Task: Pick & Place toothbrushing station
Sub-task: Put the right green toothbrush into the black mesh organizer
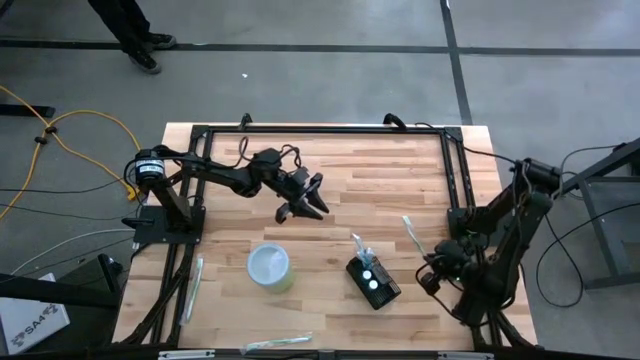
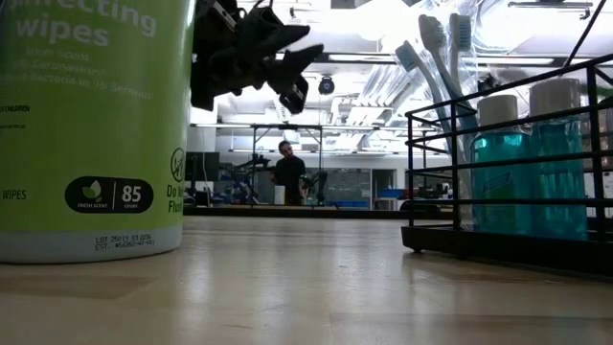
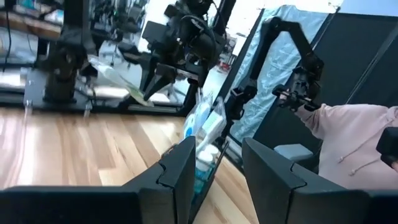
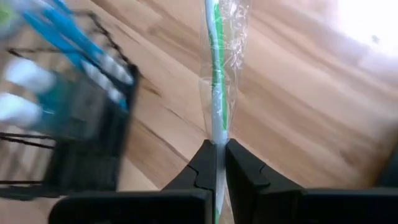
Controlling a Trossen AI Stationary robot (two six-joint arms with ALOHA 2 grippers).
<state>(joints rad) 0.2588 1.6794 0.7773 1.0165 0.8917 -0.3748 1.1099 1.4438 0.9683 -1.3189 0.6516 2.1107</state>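
The toothbrushing station (image 1: pixel 372 281) is a black wire holder with blue bottles and toothbrushes. It stands on its base on the table, right of centre, and also shows in the low view (image 2: pixel 508 192) and the right wrist view (image 4: pixel 74 124). My right gripper (image 4: pixel 217 146) is right of it (image 1: pixel 427 257), shut on a wrapped green toothbrush (image 4: pixel 217 68). My left gripper (image 1: pixel 300 211) hangs open above the table's middle, with nothing between its fingers (image 3: pixel 217 158). My right gripper pinches one end of the wrapped toothbrush (image 4: pixel 216 138) between its two fingertips. The fingers slant down, and the brush lies at an angle to them, its free end reaching up and toward the table's far side. Its far end (image 1: pixel 405 220) is clear of the table.
A green wipes canister (image 1: pixel 270 268) stands left of the station, near the front. Two more wrapped toothbrushes lie at the left (image 1: pixel 195 285) and at the front edge (image 1: pixel 275 343). A black frame (image 1: pixel 320 130) borders the table. A person's pink sleeve (image 3: pixel 348 143) shows beyond the table.
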